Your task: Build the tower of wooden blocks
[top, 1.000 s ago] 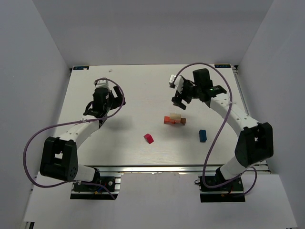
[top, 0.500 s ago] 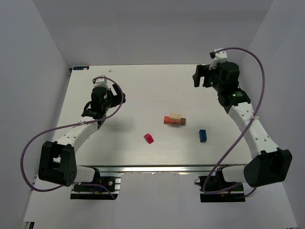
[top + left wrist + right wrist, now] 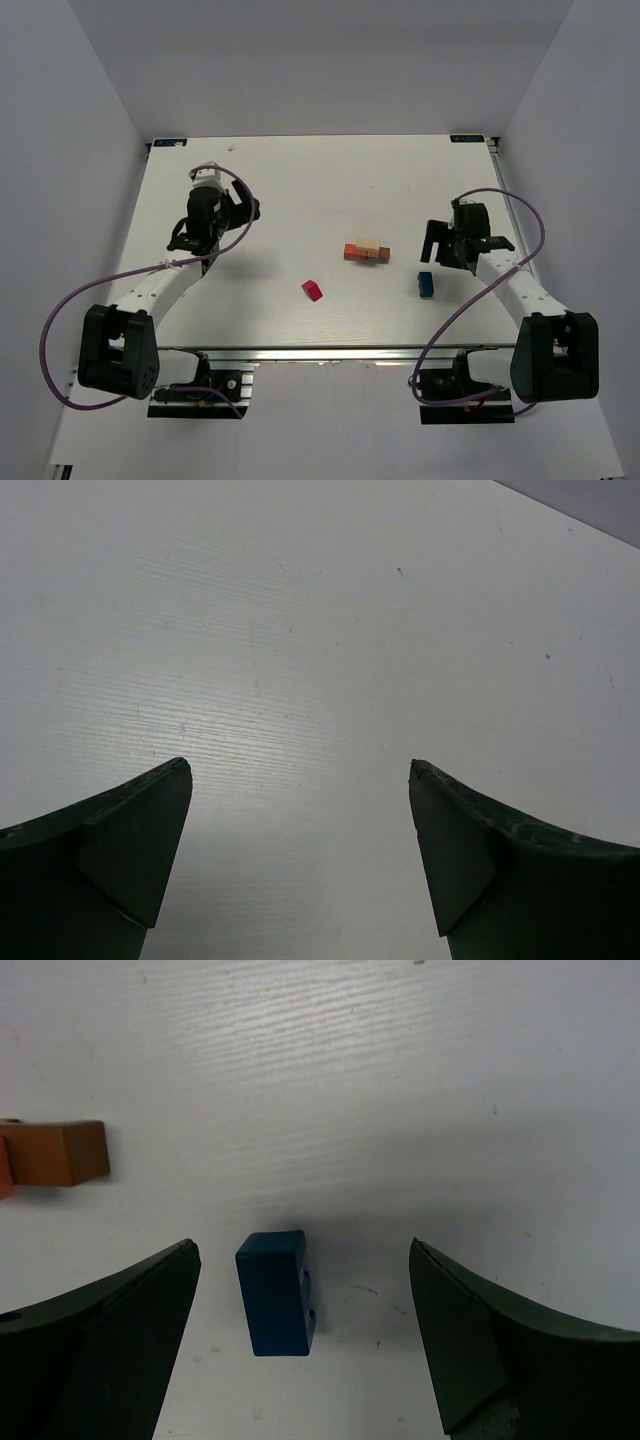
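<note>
Right gripper is hovering, jaws spread, over the blue block (no contact); left gripper is hanging agape above the table.

Left hand spread wide, right hand spread just as wide (both aimed steeply downward)

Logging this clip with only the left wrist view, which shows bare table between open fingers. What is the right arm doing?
Observer: The right gripper is open, a small blue wooden block lying on the table between its fingers, touching neither.
Operator: Any tower?
Observer: Only a low cluster mid-table: an orange-red wooden block, a tan block and a brown block pressed together.
Operator: Other loose pieces?
Observer: A magenta-red wooden block lies alone, left of that cluster, toward the near edge.
</note>
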